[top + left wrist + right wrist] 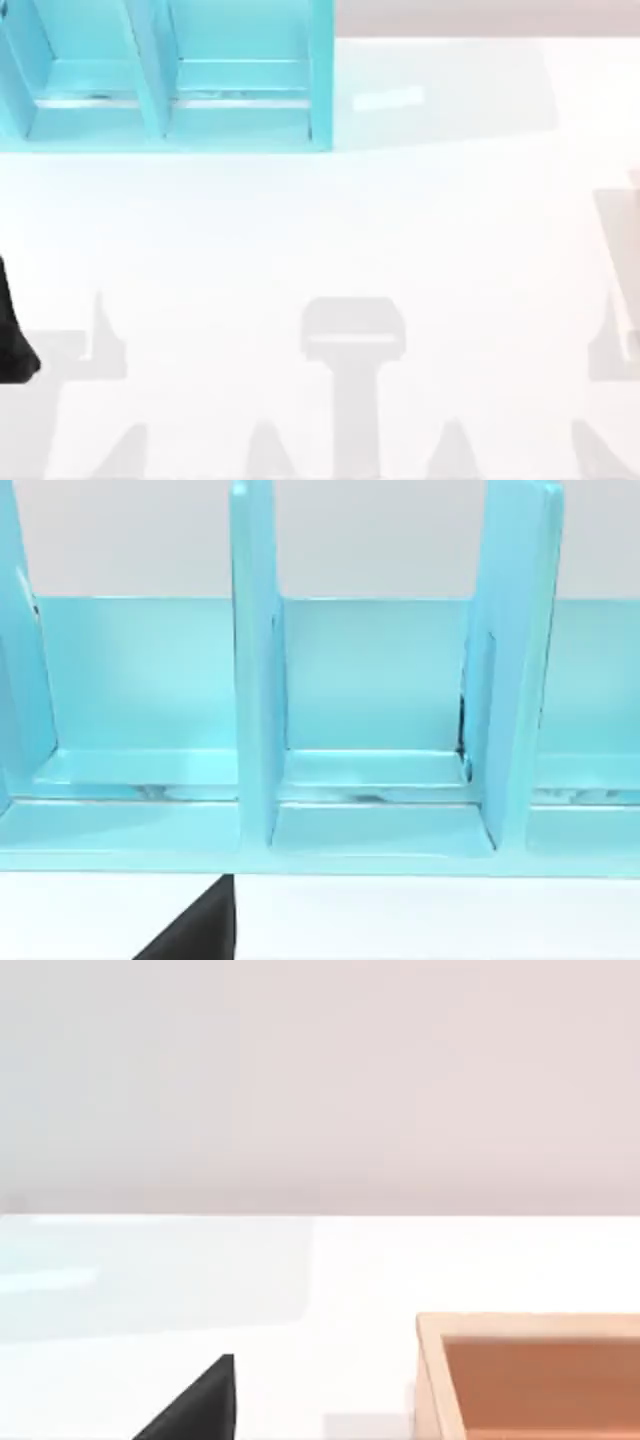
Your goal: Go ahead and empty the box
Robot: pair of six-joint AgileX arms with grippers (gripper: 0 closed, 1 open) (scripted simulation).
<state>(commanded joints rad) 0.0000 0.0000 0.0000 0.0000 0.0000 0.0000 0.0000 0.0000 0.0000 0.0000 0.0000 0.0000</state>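
A: Now, the task's thing: how does it look?

B: An orange-brown, square-cornered wooden box (525, 1324) with a pale rim. One corner and part of an inner wall are in the right wrist view; what lies inside cannot be told. It sits on the white worktop (300, 230), close in front of the right gripper (195, 1408). Which edge of the worktop it lies along cannot be told from that view.

A: Right pincer, state?

B: A black wedge of it is in frame, just beside the box's near corner and apart from it. Whether it is apart or together cannot be told. It touches nothing that I can see.

A: Left side?

B: The left arm (14, 335) is a black shape at the worktop's left edge. Its left gripper (195, 928) is again a black wedge, state not readable. It faces the light blue plastic rack with upright dividers (255, 680), which stands at the worktop's far left corner (320, 80). The gripper is apart from the rack's front lip.
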